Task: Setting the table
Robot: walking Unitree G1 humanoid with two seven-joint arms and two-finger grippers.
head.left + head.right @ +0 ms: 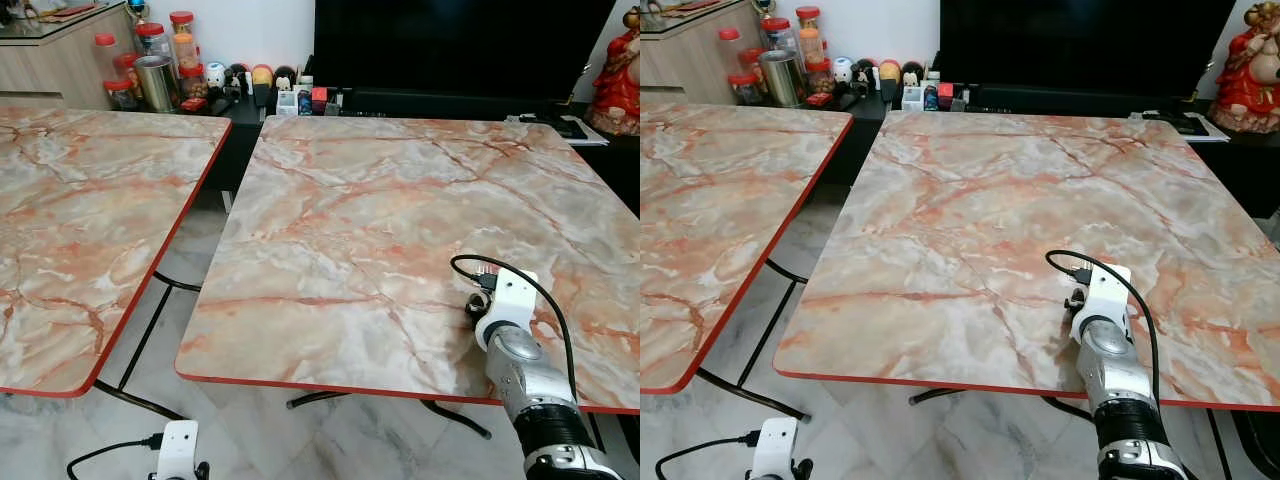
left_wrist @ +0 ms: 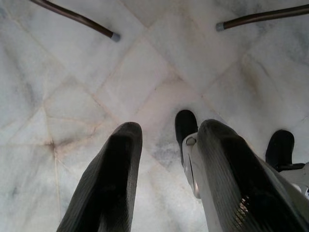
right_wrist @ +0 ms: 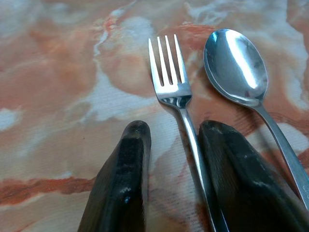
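A steel fork [image 3: 169, 72] and a steel spoon [image 3: 236, 65] lie side by side on the marble table [image 1: 400, 200], near its front right part. My right gripper [image 3: 177, 126] rests low over the table and is open. The fork's handle runs between its fingers [image 3: 125, 174], close to one of them and apart from the other. The spoon's handle passes outside that finger. In the left eye view my right wrist [image 1: 505, 300] covers the cutlery. My left gripper [image 2: 170, 128] hangs open over the floor with nothing in it.
A second marble table [image 1: 80, 220] stands to the left, with a gap of tiled floor [image 1: 190, 270] between the two. Jars [image 1: 160, 60], small items and a dark TV [image 1: 450, 40] line the back. A red figurine [image 1: 618, 80] stands at the back right.
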